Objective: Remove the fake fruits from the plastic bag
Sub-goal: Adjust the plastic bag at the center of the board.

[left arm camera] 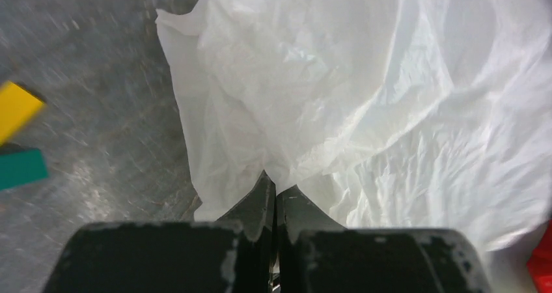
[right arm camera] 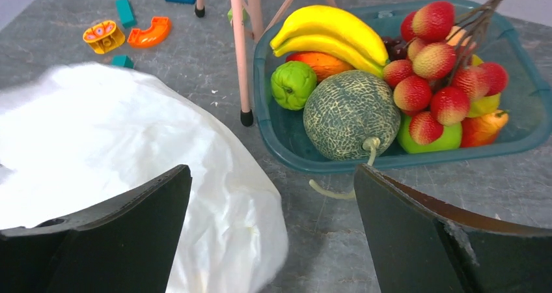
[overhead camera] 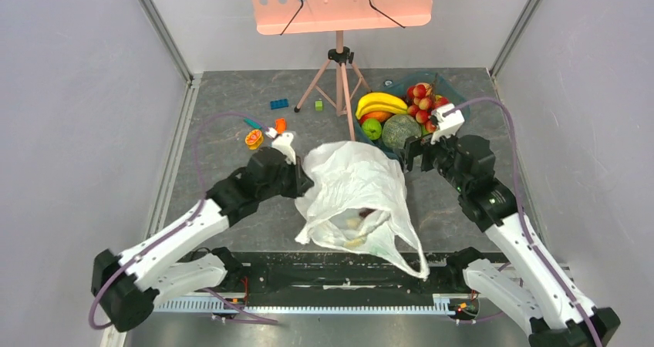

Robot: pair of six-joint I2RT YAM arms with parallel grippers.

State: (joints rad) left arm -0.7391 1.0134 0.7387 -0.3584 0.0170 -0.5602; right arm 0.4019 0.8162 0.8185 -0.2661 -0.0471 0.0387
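The white plastic bag (overhead camera: 351,197) lies crumpled in the middle of the table, and faint yellow and dark shapes (overhead camera: 356,225) show through its near end. My left gripper (overhead camera: 302,179) is at the bag's left edge, shut with bag film pinched at its tips (left arm camera: 276,185); the bag (left arm camera: 364,91) fills that view. My right gripper (overhead camera: 409,156) is open and empty (right arm camera: 272,168), raised between the bag (right arm camera: 117,143) and the basket. The yellow banana bunch (right arm camera: 332,32) and the red ball cluster (right arm camera: 442,71) lie in the teal basket (right arm camera: 286,137).
The basket (overhead camera: 455,92) at the back right also holds a netted melon (right arm camera: 351,114), a green fruit (right arm camera: 293,83) and an orange one. A pink music stand's tripod (overhead camera: 339,77) stands behind the bag. Toy bricks (overhead camera: 266,131) lie at the back left. Grey walls close both sides.
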